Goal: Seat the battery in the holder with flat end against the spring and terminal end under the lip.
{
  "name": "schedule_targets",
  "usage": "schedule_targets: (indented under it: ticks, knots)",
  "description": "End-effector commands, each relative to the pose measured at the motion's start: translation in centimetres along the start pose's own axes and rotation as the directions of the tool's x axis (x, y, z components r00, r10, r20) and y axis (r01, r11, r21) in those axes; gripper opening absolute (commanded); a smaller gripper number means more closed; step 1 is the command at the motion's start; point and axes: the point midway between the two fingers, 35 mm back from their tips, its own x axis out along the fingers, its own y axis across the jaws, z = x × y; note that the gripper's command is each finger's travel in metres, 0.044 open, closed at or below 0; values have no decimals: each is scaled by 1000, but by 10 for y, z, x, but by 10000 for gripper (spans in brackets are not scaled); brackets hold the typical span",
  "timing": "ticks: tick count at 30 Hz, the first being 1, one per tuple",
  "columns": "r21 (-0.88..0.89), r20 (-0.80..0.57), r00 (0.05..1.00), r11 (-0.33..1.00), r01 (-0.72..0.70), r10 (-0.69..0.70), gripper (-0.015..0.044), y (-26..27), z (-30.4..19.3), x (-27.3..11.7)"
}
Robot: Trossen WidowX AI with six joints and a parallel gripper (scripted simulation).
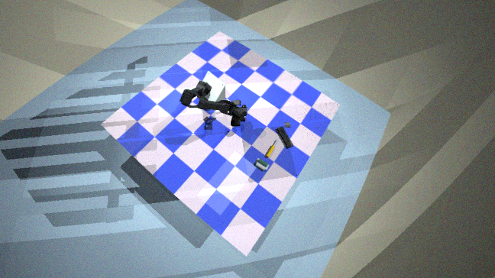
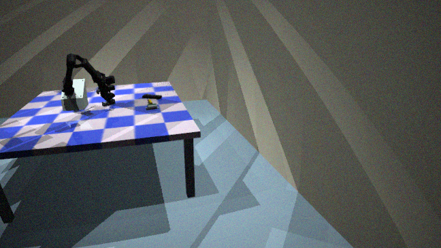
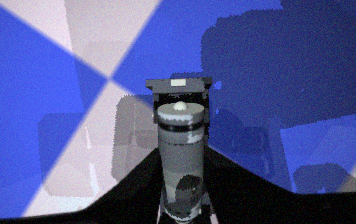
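Note:
My gripper [image 3: 180,152] [image 1: 235,121] [image 2: 109,103] is shut on the grey battery [image 3: 182,150], which fills the gap between the fingers in the wrist view. The battery's terminal end, with its pale nub, points to the top of that view. The dark holder [image 3: 178,87] is under and just beyond the battery. Its lip end, with a pale mark, shows past the nub with a dark gap between. The battery hides most of the holder, and the spring end is hidden. How far the battery sits down in the holder cannot be told. The holder is not distinct in the top and exterior views.
A black bar [image 1: 284,137] [image 2: 152,97], a yellow-handled tool [image 1: 270,150] [image 2: 150,101] and a green and white piece [image 1: 261,164] lie away from the gripper. A small grey block [image 1: 287,124] lies by the bar. A pale box [image 1: 216,87] [image 2: 75,103] stands by the arm's base.

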Motion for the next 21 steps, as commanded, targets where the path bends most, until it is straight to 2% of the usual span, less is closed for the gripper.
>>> schedule_targets:
  ticks: [1, 21]
  knots:
    - [1, -45, 999, 1000, -14, 14, 87, 4, -4, 4]
    - [18, -165, 986, 1000, -24, 27, 87, 3, -3, 7]
